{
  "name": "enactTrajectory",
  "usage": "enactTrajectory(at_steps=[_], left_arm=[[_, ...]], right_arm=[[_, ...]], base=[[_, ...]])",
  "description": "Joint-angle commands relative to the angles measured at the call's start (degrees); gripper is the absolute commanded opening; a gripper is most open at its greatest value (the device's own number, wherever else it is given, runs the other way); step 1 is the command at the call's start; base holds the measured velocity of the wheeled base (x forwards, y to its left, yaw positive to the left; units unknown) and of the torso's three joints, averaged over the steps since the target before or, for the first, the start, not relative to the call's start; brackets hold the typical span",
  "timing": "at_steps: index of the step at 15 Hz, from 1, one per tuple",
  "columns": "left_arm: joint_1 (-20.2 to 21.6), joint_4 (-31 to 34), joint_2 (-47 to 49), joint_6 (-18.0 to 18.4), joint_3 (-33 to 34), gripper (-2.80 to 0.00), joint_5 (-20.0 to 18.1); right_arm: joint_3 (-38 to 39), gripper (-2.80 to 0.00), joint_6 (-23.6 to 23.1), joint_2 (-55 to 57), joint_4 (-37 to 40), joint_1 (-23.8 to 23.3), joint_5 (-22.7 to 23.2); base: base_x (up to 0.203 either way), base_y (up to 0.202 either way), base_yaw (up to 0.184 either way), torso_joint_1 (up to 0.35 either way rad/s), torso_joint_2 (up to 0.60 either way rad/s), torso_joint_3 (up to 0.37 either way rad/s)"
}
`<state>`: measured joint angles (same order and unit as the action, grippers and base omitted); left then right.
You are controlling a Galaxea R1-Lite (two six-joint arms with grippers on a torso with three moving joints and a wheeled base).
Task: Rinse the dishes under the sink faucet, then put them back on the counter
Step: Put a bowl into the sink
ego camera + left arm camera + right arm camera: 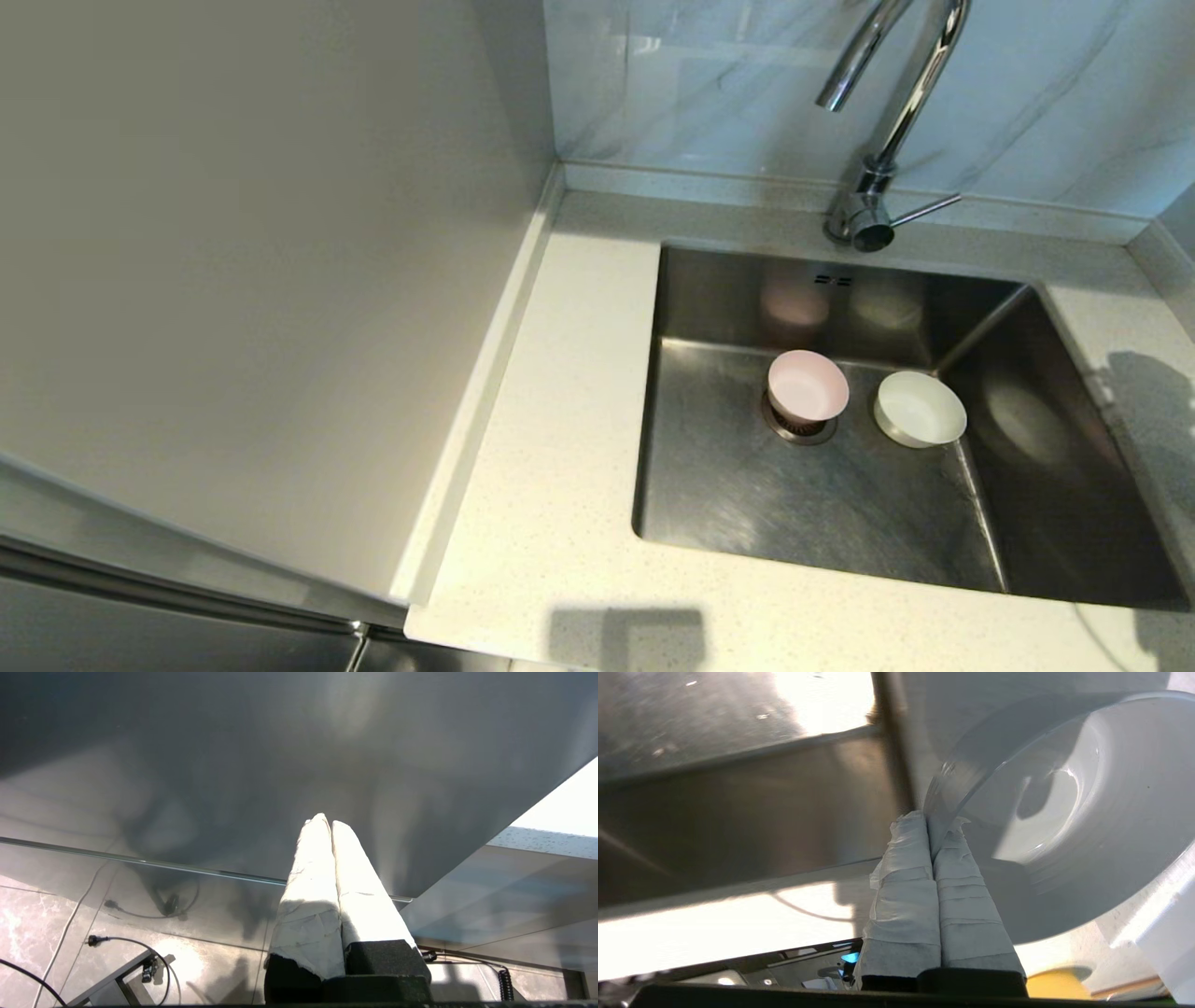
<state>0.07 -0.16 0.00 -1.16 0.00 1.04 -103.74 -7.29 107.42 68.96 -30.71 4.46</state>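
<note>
My right fingers [930, 821] are clamped on the rim of a grey-white bowl [1064, 812], held tilted, not seen from the head cam. My left fingers [327, 823] are pressed together on nothing, parked low beside a grey panel [233, 765]. Speckled tabletop [560, 448] wraps the sink [747, 485]. In the basin: pink bowl [808, 385] tilted over the drain strainer [801, 427], white bowl [920, 409] just beside it, apart. Faucet [882, 140] stands at the back edge, w/ no water visible.
</note>
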Motion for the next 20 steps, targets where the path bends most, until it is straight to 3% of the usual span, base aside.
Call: enactTrajectory(at_steps=[1, 4, 9, 14, 20], left_arm=[[0.01, -0.02, -0.18, 0.02, 0.00, -2.80, 0.02], [0.01, -0.02, -0.18, 0.01, 0.00, -2.80, 0.02], [0.01, -0.02, -0.18, -0.06, 0.00, -2.80, 0.02], [0.01, -0.02, -0.18, 0.02, 0.00, -2.80, 0.02], [0.01, -0.02, -0.21, 0.02, 0.00, -2.80, 0.02]], right_arm=[[0.23, -2.80, 0.00, -1.56, 0.37, 4.12, -0.01], [0.22, -2.80, 0.23, -1.42, -2.12, 13.56, -1.32], [5.44, -2.80, -0.64, 3.98, -22.44, 26.68, -7.82], [6.28, -2.80, -0.40, 11.00, -24.31, 33.26, -10.78], [4.92, -2.80, 1.53, 17.61, -28.28, 36.86, -12.21]], base=[[0.000, 0.000, 0.000, 0.000, 0.00, 0.000], [0.000, 0.000, 0.000, 0.000, 0.00, 0.000], [0.000, 0.000, 0.000, 0.000, 0.00, 0.000], [0.000, 0.000, 0.000, 0.000, 0.00, 0.000], [0.000, 0.000, 0.000, 0.000, 0.00, 0.000]])
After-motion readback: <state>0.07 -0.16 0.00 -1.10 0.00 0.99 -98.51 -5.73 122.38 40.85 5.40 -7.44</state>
